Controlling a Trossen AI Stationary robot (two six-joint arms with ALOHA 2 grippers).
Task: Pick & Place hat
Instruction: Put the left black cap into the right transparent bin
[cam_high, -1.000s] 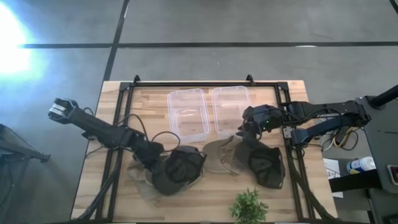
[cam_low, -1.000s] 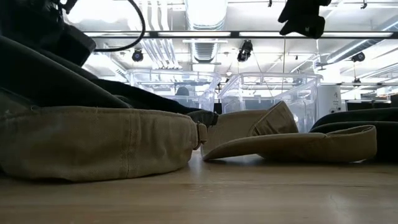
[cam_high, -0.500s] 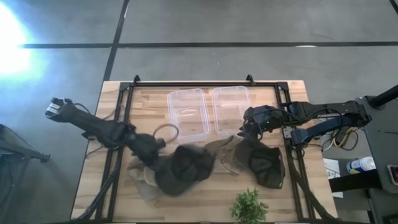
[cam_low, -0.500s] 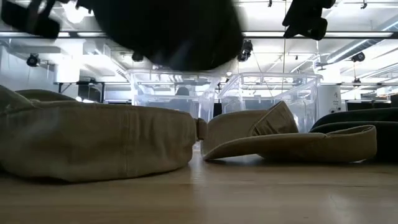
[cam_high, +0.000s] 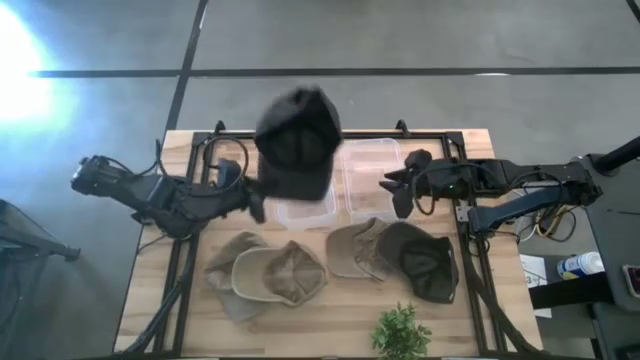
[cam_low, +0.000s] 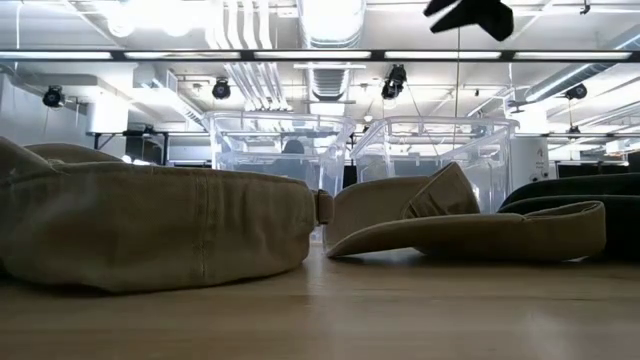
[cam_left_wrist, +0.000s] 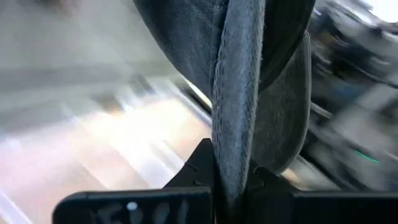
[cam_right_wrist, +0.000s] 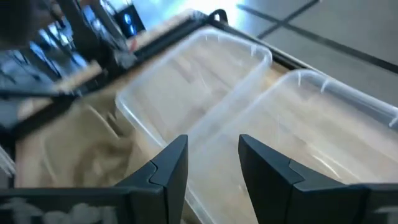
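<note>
The dark hat (cam_high: 297, 142) hangs high over the left clear box (cam_high: 303, 183), its cloth pinched in the left tool (cam_left_wrist: 233, 186). It looks light and floppy; the stiffer brim seems safer. The right tool (cam_right_wrist: 211, 163) is spread, empty, above the boxes.

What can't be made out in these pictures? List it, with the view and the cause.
- Left bin, high view: the raised dark hat covers most of it.
- Left gripper, high view: partly hidden by that hat; the left wrist view shows it clamped on the fabric.
- Dark hat on the table, low view: cut off by the edge.
- Right gripper, low view: cropped at the top edge; its open fingers show in the right wrist view.
</note>
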